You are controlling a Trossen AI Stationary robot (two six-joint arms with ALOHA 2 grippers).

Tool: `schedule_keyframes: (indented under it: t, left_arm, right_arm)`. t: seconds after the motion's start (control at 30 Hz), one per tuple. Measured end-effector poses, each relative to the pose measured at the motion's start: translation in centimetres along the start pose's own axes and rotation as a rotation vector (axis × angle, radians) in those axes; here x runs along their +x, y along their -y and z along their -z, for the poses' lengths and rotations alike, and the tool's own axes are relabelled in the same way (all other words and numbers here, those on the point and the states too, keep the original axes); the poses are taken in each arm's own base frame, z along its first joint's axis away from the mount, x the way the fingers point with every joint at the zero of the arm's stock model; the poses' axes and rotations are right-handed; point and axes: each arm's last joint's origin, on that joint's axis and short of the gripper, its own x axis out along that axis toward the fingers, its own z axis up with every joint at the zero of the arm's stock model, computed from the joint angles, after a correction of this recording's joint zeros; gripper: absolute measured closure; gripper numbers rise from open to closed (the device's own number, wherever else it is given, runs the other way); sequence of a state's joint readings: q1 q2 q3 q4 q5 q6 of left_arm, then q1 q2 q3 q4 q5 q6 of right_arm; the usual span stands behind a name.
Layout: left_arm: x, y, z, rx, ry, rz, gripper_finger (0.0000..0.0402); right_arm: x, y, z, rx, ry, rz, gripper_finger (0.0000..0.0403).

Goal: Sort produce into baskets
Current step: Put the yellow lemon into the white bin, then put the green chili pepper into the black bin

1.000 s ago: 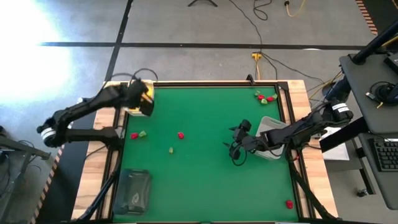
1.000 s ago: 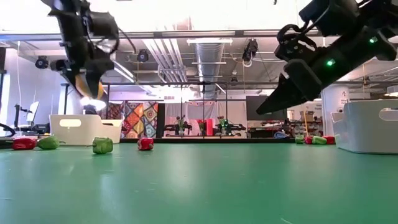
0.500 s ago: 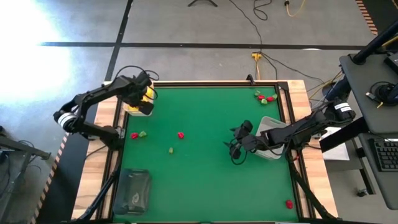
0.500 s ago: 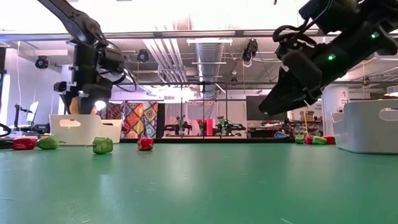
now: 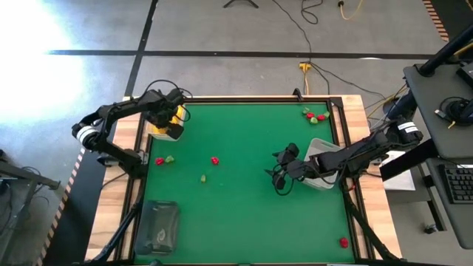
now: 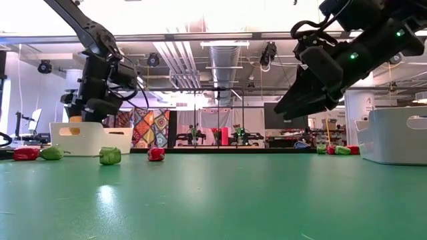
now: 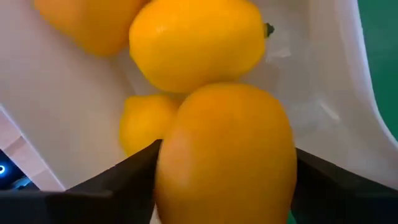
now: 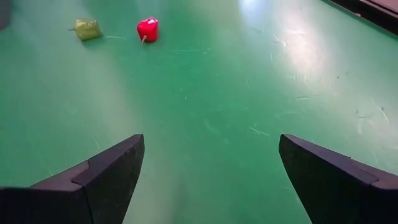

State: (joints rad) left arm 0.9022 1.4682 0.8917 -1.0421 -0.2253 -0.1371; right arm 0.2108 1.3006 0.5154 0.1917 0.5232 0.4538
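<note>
My left gripper [image 5: 168, 118] is at the table's far left, down inside the white basket [image 5: 159, 133], opening to let go of a yellow-orange lemon [image 7: 227, 155]. Three more lemons [image 7: 199, 43] lie in that basket below it. My right gripper [image 5: 280, 179] hangs open and empty above the green table's middle right, beside the pale basket [image 5: 323, 157]; its wrist view [image 8: 208, 180] shows bare table under it. A red piece [image 5: 215, 159] and a small green piece [image 5: 203, 178] lie on the table between the arms. My left gripper is letting go of the lemon between its two fingers [image 7: 118, 183]. The fingers come from above, pointing down into the white basket. The lemon sits just over the other lemons; I cannot tell whether it rests on them.
A red [image 5: 159, 160] and a green piece [image 5: 169, 158] lie near the white basket. More red and green pieces [image 5: 316, 116] lie at the far right corner, one red piece [image 5: 344, 241] at the near right. The dark basket [image 5: 157, 227] stands at the near left.
My left gripper has gone down with the lemon, from above the white basket's rim into the basket, and is now opening to let go of it.
</note>
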Motion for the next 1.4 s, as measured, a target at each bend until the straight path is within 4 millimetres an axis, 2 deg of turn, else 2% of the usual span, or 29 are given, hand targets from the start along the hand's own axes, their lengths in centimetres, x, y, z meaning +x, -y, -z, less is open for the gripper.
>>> schedule_keyframes:
  t: [0.2, 0.47, 0.8, 0.93, 1.1, 1.2, 1.33, 1.4]
  left_arm:
    - [-2.0, -0.5, 0.3, -0.021, 0.088, 0.011, 0.0089]
    - [-5.1, -1.4, 1.7, -0.079, 0.248, 0.037, 0.0087]
    - [-8.6, -2.6, 4.9, -0.173, 0.47, 0.082, 0.0087]
    - [-9.7, -2.3, 6.5, -0.18, 0.581, 0.124, 0.0087]
    - [-10.5, -1.1, 8.7, -0.154, 0.76, 0.229, 0.0086]
    - [-10.2, 0.2, 10.0, -0.07, 0.842, 0.337, 0.0086]
    - [-9.0, 3.4, 11.9, 0.158, 0.868, 0.639, 0.0087]
    - [-8.1, 5.3, 12.9, 0.246, 0.872, 0.73, 0.0089]
  right_arm:
    - [0.0, -0.4, -0.8, 0.013, 0.02, -0.01, 0.0039]
    - [-0.1, -0.7, -1.6, 0.025, 0.04, -0.019, 0.0039]
    - [-0.1, -0.8, -1.7, 0.027, 0.043, -0.021, 0.0039]
    - [-0.1, -0.8, -1.7, 0.027, 0.043, -0.021, 0.0039]
    - [-0.1, -0.8, -1.7, 0.027, 0.043, -0.021, 0.0039]
    - [-0.1, -0.8, -1.7, 0.027, 0.042, -0.021, 0.0039]
    - [-0.1, -0.8, -1.7, 0.027, 0.042, -0.021, 0.0039]
    - [-0.1, -0.8, -1.7, 0.027, 0.042, -0.021, 0.0039]
